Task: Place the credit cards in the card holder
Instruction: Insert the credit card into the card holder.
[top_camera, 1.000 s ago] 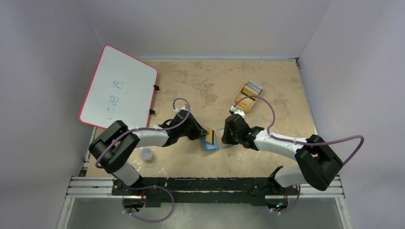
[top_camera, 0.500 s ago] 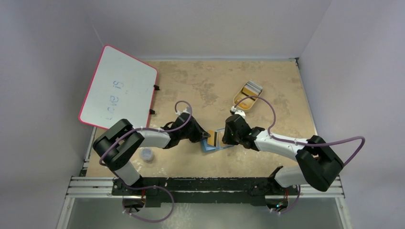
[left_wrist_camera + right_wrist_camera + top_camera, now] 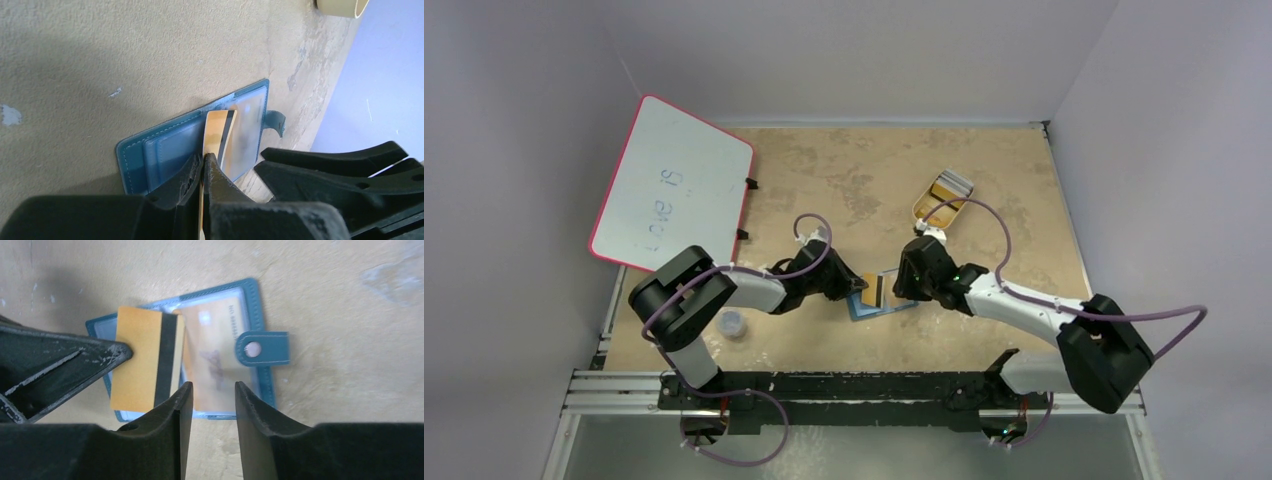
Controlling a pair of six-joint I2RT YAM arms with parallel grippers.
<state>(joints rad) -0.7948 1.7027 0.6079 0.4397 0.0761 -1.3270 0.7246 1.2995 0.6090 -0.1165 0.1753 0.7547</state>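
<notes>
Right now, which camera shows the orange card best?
The right wrist view: the orange card shows its flat face and dark stripe, over the open blue card holder. The left wrist view shows it nearly edge-on, pinched in the left claw. The top view shows its face and stripe, but small.

Mottled tan table (image 3: 824,170) with open card holder (image 3: 889,304), beige tray (image 3: 920,209).

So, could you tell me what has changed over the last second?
In the top view, the left pincer, shut on an orange card, slid it slightly rightward over the open card holder; the right pincer shifted a little up-right. The card holder, tray and whiteboard stayed put.
</notes>
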